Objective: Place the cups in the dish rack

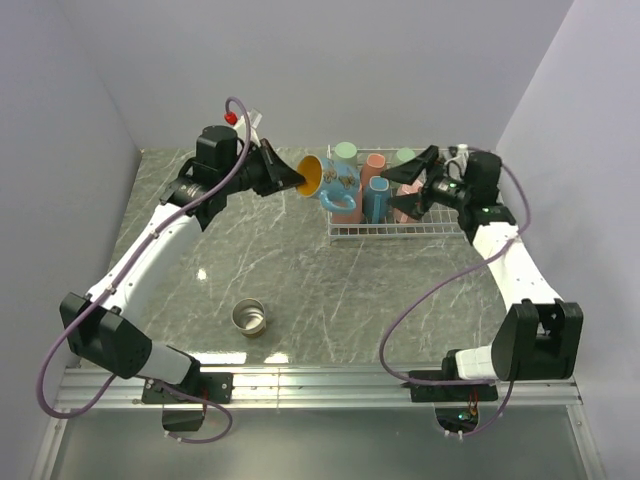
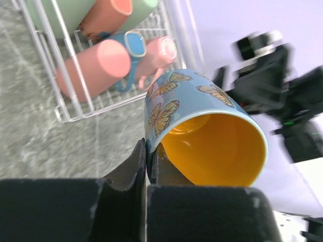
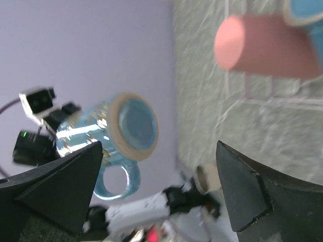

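This is a robot lab cell rather than a real kitchen. Plain pale-violet walls (image 1: pixel 60 100) box in a marble-patterned table (image 1: pixel 300 270) on three sides. Two robot arms, the left arm (image 1: pixel 150 240) and the right arm (image 1: pixel 505 265), are bolted to a metal rail (image 1: pixel 320 388) at the table's near edge, and purple cables (image 1: pixel 388 345) loop from them. The household things are a wire rack (image 1: pixel 395 236) and some cups (image 1: pixel 248 317).

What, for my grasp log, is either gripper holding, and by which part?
Left gripper pinches the butterfly mug by its rim; right gripper holds nothing.
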You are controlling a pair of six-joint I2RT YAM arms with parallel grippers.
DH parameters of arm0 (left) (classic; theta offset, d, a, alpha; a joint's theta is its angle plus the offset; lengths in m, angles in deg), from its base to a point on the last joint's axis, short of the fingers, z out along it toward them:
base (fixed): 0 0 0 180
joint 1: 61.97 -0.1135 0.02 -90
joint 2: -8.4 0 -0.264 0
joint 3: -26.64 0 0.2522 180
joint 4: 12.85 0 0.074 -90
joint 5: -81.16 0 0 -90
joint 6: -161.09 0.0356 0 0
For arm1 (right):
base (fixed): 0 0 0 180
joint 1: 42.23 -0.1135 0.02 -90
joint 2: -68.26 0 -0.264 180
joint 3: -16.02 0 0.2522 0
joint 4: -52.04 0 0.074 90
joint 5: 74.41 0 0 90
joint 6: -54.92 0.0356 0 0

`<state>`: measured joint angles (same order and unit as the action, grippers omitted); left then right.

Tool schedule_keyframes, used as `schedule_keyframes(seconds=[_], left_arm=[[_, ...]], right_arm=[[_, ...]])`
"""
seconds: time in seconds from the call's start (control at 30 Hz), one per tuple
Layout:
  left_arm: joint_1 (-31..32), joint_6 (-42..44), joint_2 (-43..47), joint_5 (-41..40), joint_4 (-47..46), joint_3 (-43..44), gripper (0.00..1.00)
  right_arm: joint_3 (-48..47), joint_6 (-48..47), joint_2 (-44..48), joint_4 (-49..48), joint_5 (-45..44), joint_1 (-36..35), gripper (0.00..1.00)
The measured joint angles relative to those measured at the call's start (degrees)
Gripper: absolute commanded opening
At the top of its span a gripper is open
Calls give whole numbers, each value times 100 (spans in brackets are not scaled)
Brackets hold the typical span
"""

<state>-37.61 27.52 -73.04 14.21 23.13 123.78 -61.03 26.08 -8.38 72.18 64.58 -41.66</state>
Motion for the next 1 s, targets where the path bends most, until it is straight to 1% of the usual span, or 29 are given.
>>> schedule_keyframes(seconds=[0.1, 0.23, 0.43, 0.53, 0.73, 1.0], left_arm=[[-46, -251, -48, 118, -278, -4, 0], [-72, -533, -107, 195, -640, -11, 0], [-72, -831, -188, 291, -1008, -66, 0], [-74, -979, -203, 332, -1176, -168, 0], [-179, -1346, -210, 400, -1687, -380, 0], [-190, -1611, -442, 431, -2094, -442, 0]], right_arm=[[170, 540, -195, -562, 358, -308, 98], [162, 922, -258, -1169, 621, -695, 93], [136, 1388, -264, -1884, 765, -953, 87], [138, 1696, -315, -2337, 785, -984, 76], [146, 2258, -549, -3084, 791, -1023, 61], [59, 2981, -892, -3919, 837, -1377, 58]])
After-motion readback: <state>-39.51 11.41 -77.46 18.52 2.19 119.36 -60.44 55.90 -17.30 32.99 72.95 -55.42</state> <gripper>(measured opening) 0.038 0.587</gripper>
